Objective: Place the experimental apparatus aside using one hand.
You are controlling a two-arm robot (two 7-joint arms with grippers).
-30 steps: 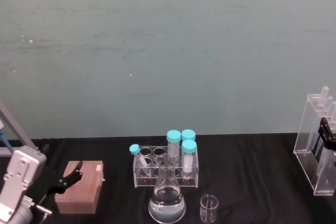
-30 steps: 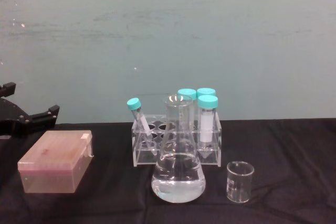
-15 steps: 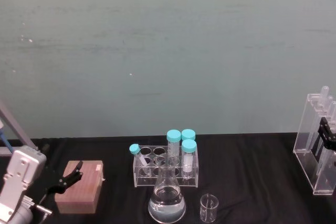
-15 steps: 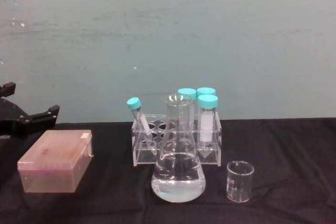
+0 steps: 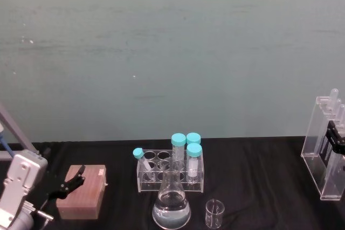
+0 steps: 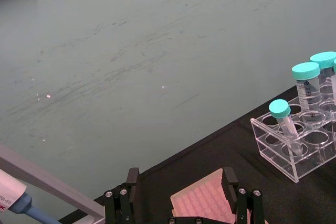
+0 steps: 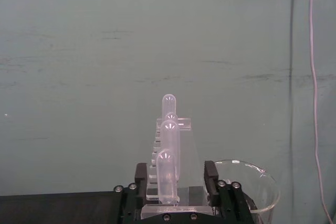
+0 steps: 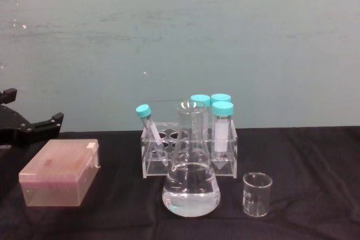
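The tall acrylic stand [image 5: 325,157] with long clear tubes is at the table's far right. My right gripper [image 5: 335,139] is shut on it, and in the right wrist view its black fingers [image 7: 140,182] press both sides of the stand [image 7: 173,182]. The conical flask [image 5: 171,208] [image 8: 191,186] holding clear liquid and the small graduated beaker [image 5: 214,214] [image 8: 257,195] stand at the front centre, untouched. My left gripper [image 5: 70,183] [image 6: 180,195] hangs open at the left, just above a pink box.
A clear rack [image 5: 170,172] [image 8: 188,153] of teal-capped tubes stands right behind the flask. The pink box [image 5: 82,191] [image 8: 59,171] lies at the left. A pipette [image 6: 18,198] leans at the far left. A larger glass beaker [image 7: 254,187] stands beyond the stand.
The right gripper and the stand have stayed practically where they were. Everything else is as before.
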